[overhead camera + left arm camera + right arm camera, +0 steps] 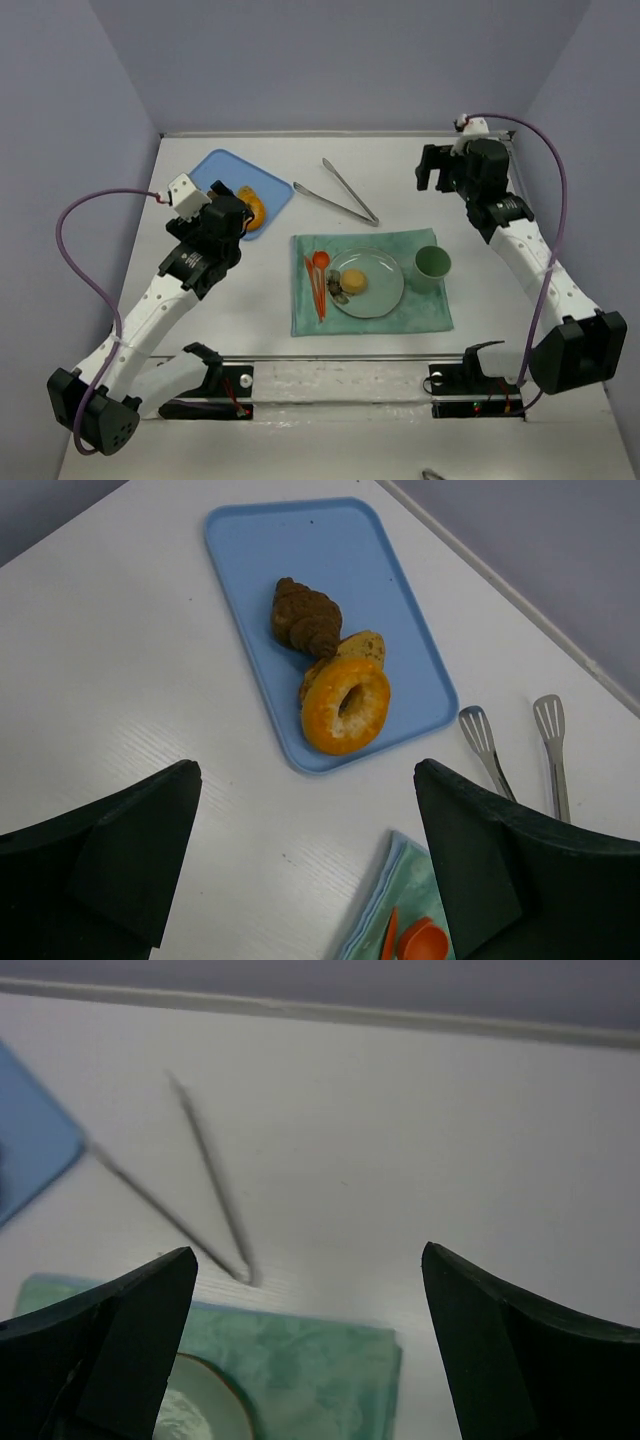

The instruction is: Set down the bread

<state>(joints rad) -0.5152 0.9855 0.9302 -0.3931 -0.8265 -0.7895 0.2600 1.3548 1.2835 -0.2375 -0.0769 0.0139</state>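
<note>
On the white tabletop (pixel 250 300) the bread (pixel 355 283) sits on a green plate (pixel 393 270), 4 o'clock from the left jaws, 7 o'clock from the right jaws; both gape wide, empty.

**Colours and patterns.** The table (pixel 400 170) is plain white.

- **Ahead of the black jaws of the left gripper (pixel 305 850):**
  - a sky-blue tray (pixel 340 540);
  - a dark brown, ridged pastry (pixel 305 615);
  - a tan, speckled piece (pixel 362 645);
  - an orange doughnut (pixel 345 705), paler yellow around its hole.
- **Right of those jaws:** silver-grey tongs (pixel 480 735).
- **Between the black jaws of the right gripper (pixel 310 1350):** a sea-green cloth (pixel 330 1345), mottled light and dark.
- **Overhead view:**
  - a pale green plate (pixel 388 290);
  - the golden-yellow bread (pixel 356 282);
  - a mint-green cup (pixel 432 263);
  - bright orange spoons (pixel 318 278);
  - white arms with black joints, and purple cables (pixel 62 250).
</note>
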